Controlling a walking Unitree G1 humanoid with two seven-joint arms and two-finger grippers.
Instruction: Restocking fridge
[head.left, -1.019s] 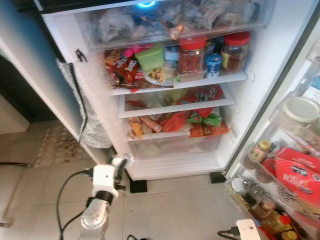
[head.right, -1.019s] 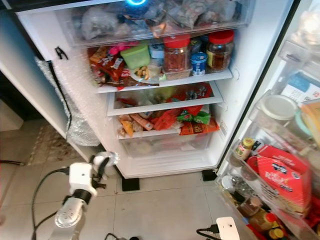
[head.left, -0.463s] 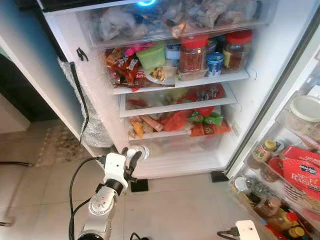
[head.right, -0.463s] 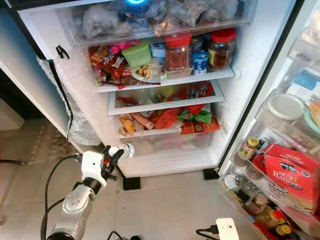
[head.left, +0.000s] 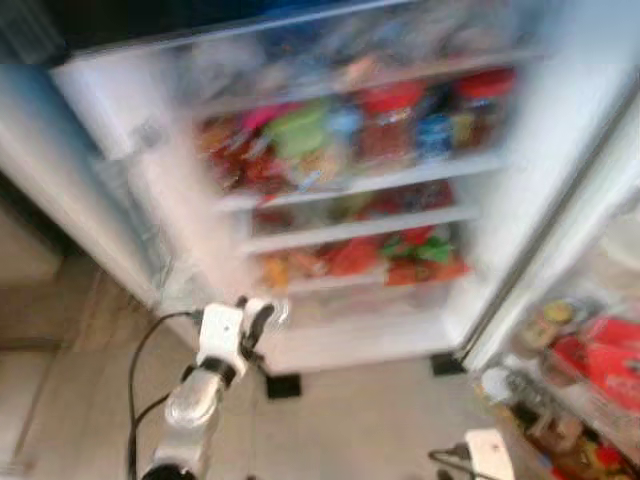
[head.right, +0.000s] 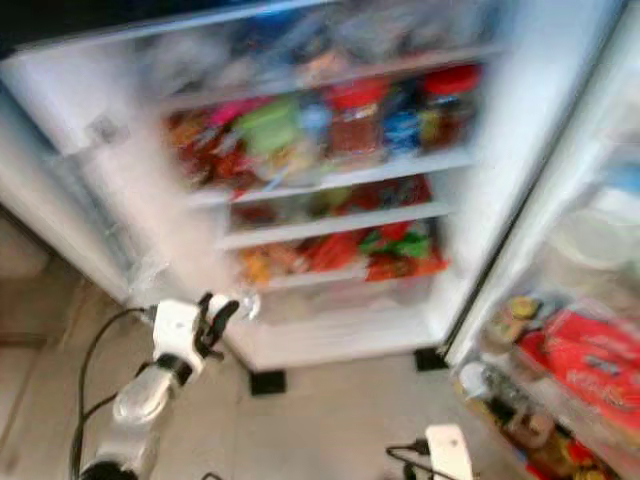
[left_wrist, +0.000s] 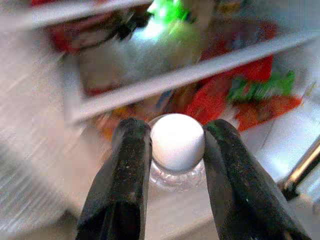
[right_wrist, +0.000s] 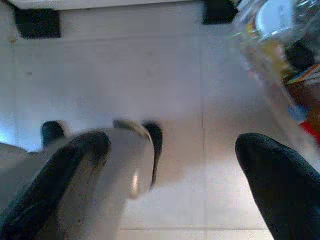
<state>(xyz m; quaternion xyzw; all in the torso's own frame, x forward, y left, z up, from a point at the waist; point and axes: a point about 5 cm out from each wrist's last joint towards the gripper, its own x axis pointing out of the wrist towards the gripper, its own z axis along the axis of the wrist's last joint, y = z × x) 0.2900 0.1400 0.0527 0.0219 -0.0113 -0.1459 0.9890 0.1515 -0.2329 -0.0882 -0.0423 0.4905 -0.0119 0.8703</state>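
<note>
Gripping a clear bottle (left_wrist: 176, 150) by its white-capped neck, the left claw (left_wrist: 175, 145) holds it cap-toward-wrist, long axis pointing into the open fridge (head.left: 560, 190), near its bottom drawer (head.right: 330, 300) at 12 o'clock. Right claw (right_wrist: 170, 165) hangs wide open over the floor (right_wrist: 175, 75).

Fridge (head.left: 560, 150) is standing open on the tiled floor (head.left: 370, 420), views blurred. Upper shelf (head.left: 370, 180) is carrying red-lidded jars (head.left: 392, 125), a green container (head.left: 300, 128) and red packets (head.left: 232, 160). Lower shelf (head.left: 350, 228) is sitting over a drawer holding red, orange and green packets (head.left: 390, 258). Door rack (head.right: 560, 380) is holding bottles and a red carton (head.right: 600, 360).
</note>
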